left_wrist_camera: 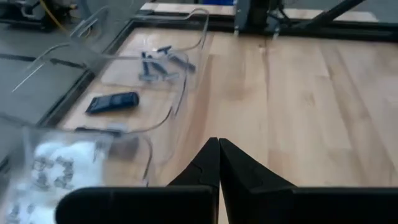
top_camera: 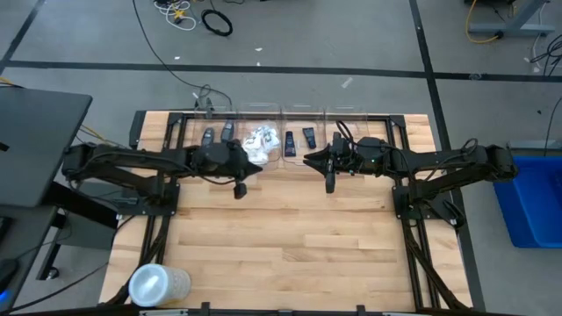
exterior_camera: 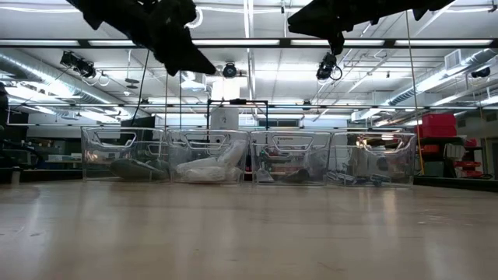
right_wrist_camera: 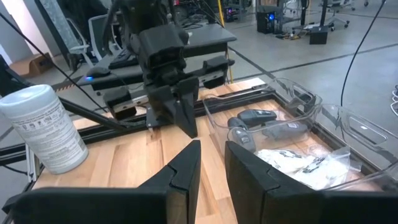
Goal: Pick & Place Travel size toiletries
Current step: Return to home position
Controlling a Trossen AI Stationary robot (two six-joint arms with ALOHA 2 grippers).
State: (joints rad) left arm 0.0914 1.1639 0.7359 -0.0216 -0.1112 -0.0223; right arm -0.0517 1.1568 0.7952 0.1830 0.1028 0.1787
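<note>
Your toiletries all lie sorted in the row of 4 clear bins [exterior_camera: 296, 152] along the far edge of the table [top_camera: 290, 246]. From the left arm's side across, they hold dark grey cases [right_wrist_camera: 256, 116], then white packets [top_camera: 259, 140], then black tubes [top_camera: 290, 143], then blue razors [left_wrist_camera: 158, 62]. Each kind has its own bin, and nothing loose shows on the bare wood, so I judge the placing done.

The left end effector [left_wrist_camera: 218, 149] hangs above the wood just in front of the packet bin, its fingers pressed together on nothing, which suits an arm with no more to carry. The right end effector [right_wrist_camera: 213, 149] hangs just in front of the tube and razor bins, its fingers a narrow gap apart and likewise empty. Both sit clear of the bin walls, so you should be able to draw them back without snagging. The round container [top_camera: 158, 283] stands at the near left corner, well apart.
</note>
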